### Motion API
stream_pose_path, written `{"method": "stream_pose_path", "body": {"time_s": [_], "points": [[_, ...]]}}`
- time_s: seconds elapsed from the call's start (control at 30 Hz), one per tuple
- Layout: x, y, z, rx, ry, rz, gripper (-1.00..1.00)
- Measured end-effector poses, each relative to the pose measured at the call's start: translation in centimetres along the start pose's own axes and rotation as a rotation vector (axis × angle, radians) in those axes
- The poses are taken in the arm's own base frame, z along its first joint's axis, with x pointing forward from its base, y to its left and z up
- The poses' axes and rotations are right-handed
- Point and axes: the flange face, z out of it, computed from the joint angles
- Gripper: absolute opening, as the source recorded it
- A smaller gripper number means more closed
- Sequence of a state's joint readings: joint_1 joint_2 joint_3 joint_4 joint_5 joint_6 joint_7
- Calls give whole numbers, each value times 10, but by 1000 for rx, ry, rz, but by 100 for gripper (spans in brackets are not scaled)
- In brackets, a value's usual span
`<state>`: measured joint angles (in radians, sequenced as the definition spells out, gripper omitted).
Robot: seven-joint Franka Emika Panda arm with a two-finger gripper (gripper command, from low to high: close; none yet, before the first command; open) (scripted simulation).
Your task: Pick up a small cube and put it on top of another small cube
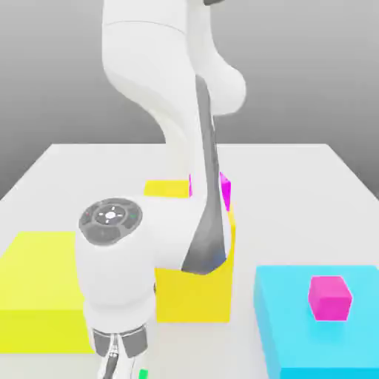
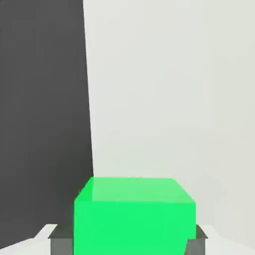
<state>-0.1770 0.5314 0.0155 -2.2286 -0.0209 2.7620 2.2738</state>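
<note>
The small cube (image 2: 134, 214), bright green, sits between my two grey fingers (image 2: 59, 243), which press against its opposite sides. My gripper (image 2: 128, 241) is shut on it. In the exterior view the gripper (image 1: 122, 364) hangs low at the table's near edge, pointing down, and a sliver of the green cube (image 1: 143, 372) peeks out beside it. The arm's white body hides most of the hand and the cube there.
A big yellow block (image 1: 41, 289) lies at the exterior view's left and another yellow block (image 1: 196, 292) stands just behind the hand. A big cyan block (image 1: 289, 296) at the right carries a magenta cube (image 1: 330, 297). Another magenta cube (image 1: 224, 191) sits behind the arm. The table's edge (image 2: 88, 124) runs close beside the green cube.
</note>
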Motion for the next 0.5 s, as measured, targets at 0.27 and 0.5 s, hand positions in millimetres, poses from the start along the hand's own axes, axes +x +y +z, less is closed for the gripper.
{"method": "stream_pose_path", "body": {"time_s": [0.27, 0.5], "points": [[32, 0, -90, -1, -2, -1, -100], [108, 11, -148, -2, -4, 9, -100]]}}
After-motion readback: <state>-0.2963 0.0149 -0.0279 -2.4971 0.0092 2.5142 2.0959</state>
